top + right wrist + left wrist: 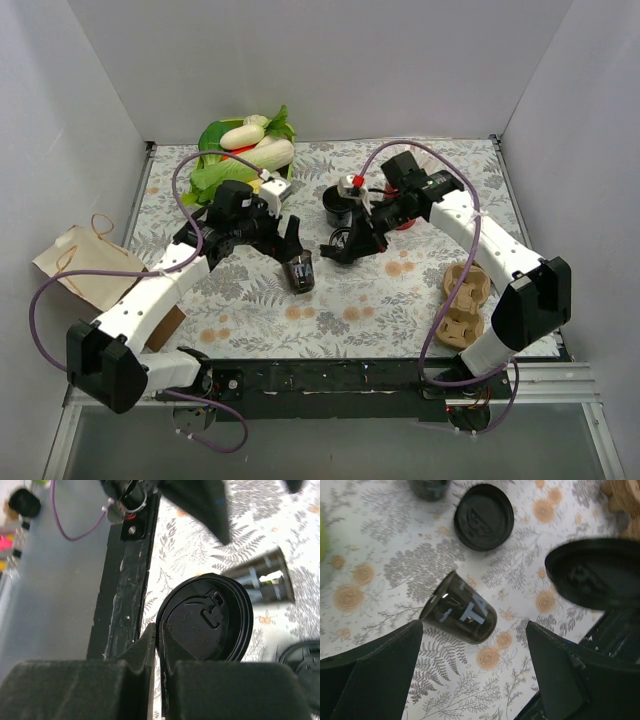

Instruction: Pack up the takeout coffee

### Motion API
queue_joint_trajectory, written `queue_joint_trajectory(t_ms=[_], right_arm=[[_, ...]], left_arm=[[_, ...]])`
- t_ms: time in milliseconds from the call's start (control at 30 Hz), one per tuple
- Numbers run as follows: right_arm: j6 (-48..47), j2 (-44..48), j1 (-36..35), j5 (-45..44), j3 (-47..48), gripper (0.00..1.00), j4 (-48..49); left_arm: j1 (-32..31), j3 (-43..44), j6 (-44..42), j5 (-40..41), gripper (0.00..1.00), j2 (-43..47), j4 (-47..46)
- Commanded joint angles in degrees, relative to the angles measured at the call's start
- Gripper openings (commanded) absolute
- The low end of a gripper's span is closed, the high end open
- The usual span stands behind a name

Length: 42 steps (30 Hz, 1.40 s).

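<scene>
A black takeout cup (300,273) lies on its side, lidless, on the floral cloth; it also shows in the left wrist view (462,611) and the right wrist view (261,577). My left gripper (288,236) is open just above and behind it, its fingers (380,670) standing wide apart with nothing between them. My right gripper (342,248) is shut on the rim of a black sip lid (206,617), held on edge above the cloth to the right of the cup (592,572). A second black lid (484,516) lies flat on the cloth.
A second black cup (338,206) stands upright behind the grippers, with a red cup (403,218) beside it. The tan pulp carrier (465,300) lies at the front right. A paper bag (85,265) sits left and a bowl of vegetables (245,150) at the back.
</scene>
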State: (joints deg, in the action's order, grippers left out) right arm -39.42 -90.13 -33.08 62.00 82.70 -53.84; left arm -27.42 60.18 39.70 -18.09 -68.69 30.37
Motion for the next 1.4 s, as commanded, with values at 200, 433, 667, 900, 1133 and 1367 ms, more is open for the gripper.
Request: queue_joint_trajectory(t_ms=[200,433,667,900,1133,1367], right_arm=[[13.1,5.1,10.0,4.3,-0.7,0.03,-0.9],[15.5,8.2,13.0,2.9,-3.7,0.04,2.3],[18.2,7.9,15.5,2.7,-5.2,0.04,6.7],[18.1,5.7,15.7,3.0,-3.5,0.05,6.5],[17.8,5.2,15.6,3.0,-4.0,0.05,6.9],[18.3,5.2,15.7,2.7,-5.0,0.05,7.9]], left_arm=[[8.8,12.2,-15.7,-20.6,0.81,-19.6,12.7],[19.9,23.2,-27.0,-33.7,0.76,-32.8,28.3],[25.0,20.7,-44.9,-38.1,0.73,-34.1,44.5],[24.4,11.0,-45.4,-35.1,0.70,-31.0,42.2],[24.0,3.0,-46.8,-29.8,0.67,-23.3,40.3],[23.4,4.2,-45.2,-28.3,0.60,-18.5,41.1]])
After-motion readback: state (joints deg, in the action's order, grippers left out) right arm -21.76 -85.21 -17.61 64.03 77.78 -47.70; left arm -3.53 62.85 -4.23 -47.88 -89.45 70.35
